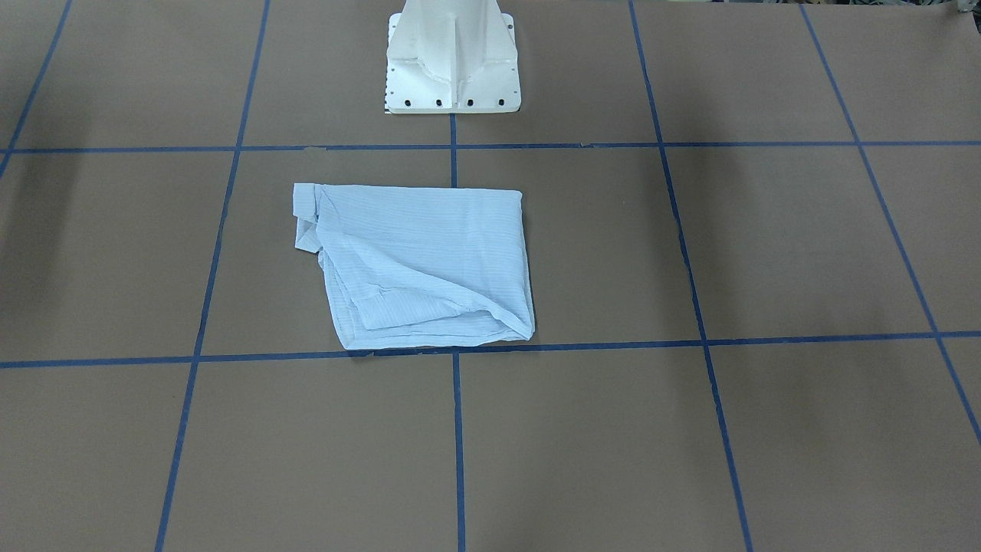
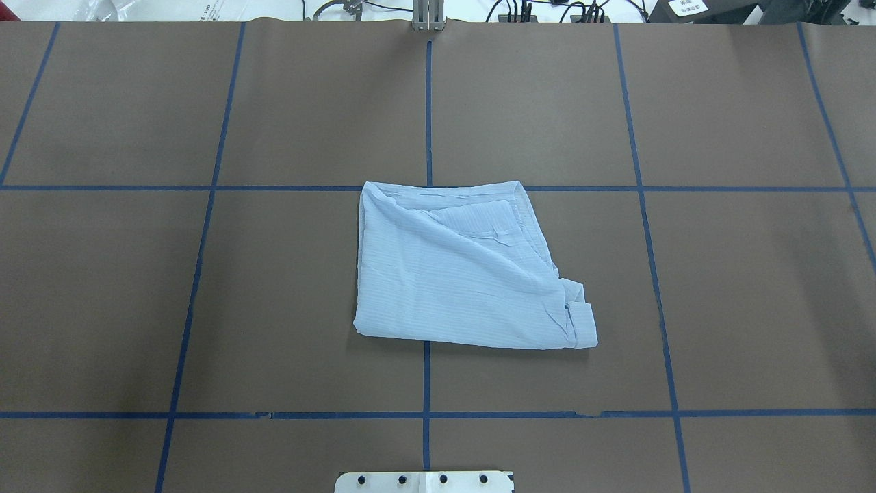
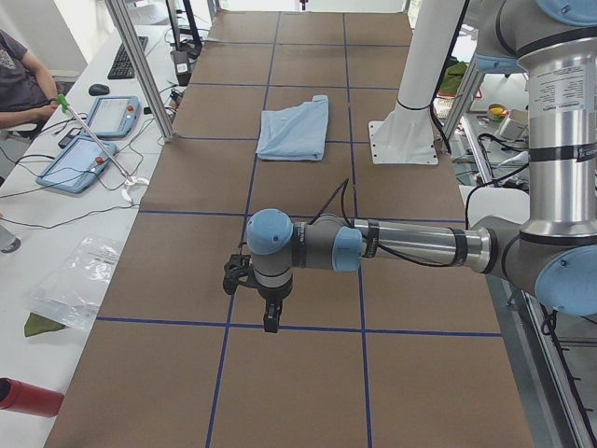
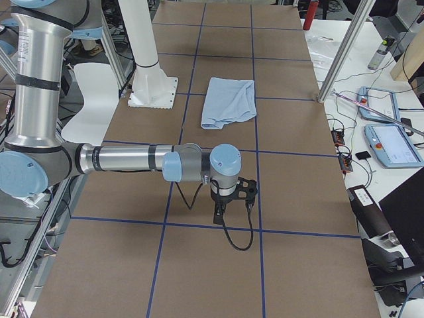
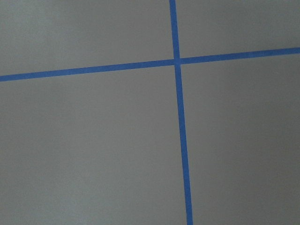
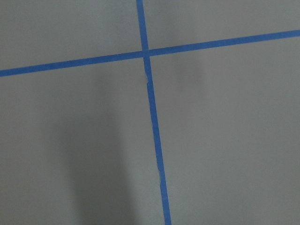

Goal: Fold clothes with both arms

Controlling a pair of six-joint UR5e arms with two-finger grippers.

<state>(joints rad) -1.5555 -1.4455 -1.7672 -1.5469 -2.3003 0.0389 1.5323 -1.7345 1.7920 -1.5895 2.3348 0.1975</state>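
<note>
We are looking at the thin, light blue, finely striped shirt (image 2: 465, 274) lying folded into a rough rectangle, with a diagonal ridge crossing its top layer and a cuff poking out at one corner (the one nearest the robot's right). It is resting mid-tabletop, straddling a blue tape grid line (image 2: 428, 103) on the brown paper-covered tabletop (image 2: 753, 287), just before the white pedestal base (image 1: 452, 61). Only the side views are showing the silver-grey jointed left arm (image 3: 410, 245) and its twin, the right arm (image 4: 126, 159), each reaching over an opposite end, well apart from the shirt. We cannot tell whether their jaws are apart or together. The wrist views are showing only paper and crossing tape.
</note>
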